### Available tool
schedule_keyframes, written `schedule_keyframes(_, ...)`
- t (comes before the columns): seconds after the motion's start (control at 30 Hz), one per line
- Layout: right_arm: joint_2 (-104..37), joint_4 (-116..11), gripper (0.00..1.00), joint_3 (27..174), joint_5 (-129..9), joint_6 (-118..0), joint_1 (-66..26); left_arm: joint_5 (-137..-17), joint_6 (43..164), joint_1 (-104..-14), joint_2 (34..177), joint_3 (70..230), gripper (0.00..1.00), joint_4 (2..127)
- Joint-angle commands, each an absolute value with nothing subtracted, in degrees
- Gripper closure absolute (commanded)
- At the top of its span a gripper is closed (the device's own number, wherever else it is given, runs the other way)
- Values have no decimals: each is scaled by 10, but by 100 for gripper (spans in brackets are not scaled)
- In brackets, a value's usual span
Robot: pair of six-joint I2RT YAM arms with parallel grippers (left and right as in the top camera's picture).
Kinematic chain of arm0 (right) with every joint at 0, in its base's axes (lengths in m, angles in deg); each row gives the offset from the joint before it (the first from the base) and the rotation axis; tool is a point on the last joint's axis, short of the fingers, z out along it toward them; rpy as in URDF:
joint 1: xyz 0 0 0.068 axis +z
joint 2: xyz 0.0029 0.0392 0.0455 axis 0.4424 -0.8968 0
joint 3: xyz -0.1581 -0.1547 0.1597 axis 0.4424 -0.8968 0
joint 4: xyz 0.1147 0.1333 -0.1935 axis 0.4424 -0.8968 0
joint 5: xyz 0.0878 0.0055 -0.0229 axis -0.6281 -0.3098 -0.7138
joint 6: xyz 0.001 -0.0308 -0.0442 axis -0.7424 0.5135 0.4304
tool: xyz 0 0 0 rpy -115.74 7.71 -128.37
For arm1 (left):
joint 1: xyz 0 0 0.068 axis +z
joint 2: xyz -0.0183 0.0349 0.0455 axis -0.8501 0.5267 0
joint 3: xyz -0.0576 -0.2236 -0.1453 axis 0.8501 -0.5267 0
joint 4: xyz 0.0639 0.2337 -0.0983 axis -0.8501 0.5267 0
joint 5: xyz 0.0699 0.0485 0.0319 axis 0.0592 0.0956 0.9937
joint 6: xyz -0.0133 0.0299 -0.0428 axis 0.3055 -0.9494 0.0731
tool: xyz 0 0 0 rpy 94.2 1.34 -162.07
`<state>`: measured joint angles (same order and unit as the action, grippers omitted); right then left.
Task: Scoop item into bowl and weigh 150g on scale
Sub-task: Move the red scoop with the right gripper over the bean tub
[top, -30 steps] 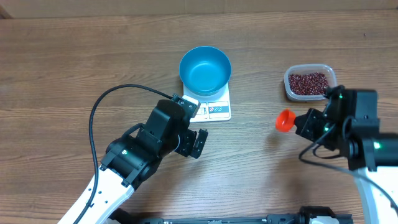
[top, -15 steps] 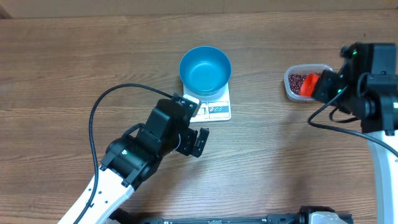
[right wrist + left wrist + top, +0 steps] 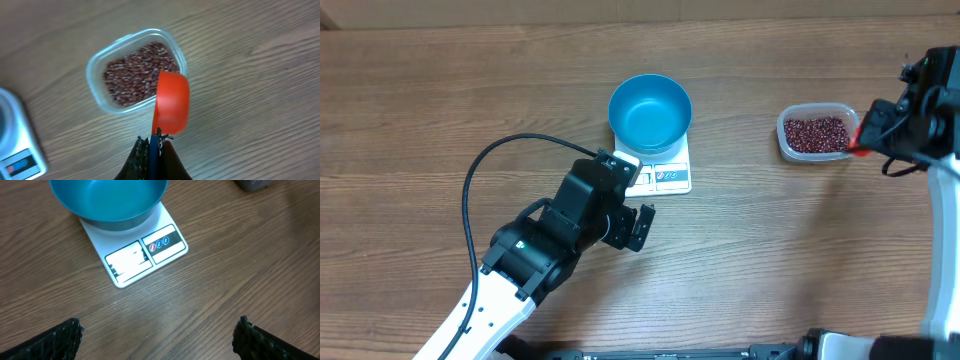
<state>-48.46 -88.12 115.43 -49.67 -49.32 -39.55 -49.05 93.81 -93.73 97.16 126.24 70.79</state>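
A round, deep blue bowl (image 3: 650, 110) with a smooth light-blue inside stood on the small flat white rectangular scale (image 3: 666, 177), a little above the middle of the overhead frame. The bowl covered the far part of the scale and left the display window and buttons bare. In the left wrist view the bowl (image 3: 107, 200) looked empty, and the scale (image 3: 145, 255) lay at a slant below it.

The small dark red-brown beans (image 3: 815, 132) lay in a loose heap inside a clear rounded-rectangular plastic tub (image 3: 784, 141) at the upper right, well apart from the scale (none showed in the bowl).

The left gripper (image 3: 635, 228) hung near the lower left of the scale with its jaws spread wide and nothing between them. Its dark fingers (image 3: 60, 340) showed only at the bottom corners of the wrist view.

The right gripper (image 3: 151, 146) was pressed together on the thin handle of an orange-red plastic scoop (image 3: 171, 102). The scoop's cup showed at the right rim of the tub (image 3: 95, 75). Whether the cup touched the rim I could not tell.

The scale and the tub rested on a brown wooden table (image 3: 420, 100).
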Motion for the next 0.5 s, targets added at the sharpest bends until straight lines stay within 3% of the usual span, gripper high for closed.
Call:
schedule_keyframes(0.0, -501, -871, 96, 1165, -503, -451, -400, -461, 925, -935, 970, 1257, 0, 703)
schedule_keyframes(0.47, -527, -796, 96, 1165, -543, -354, -396, -450, 914, -935, 970, 1257, 0, 689)
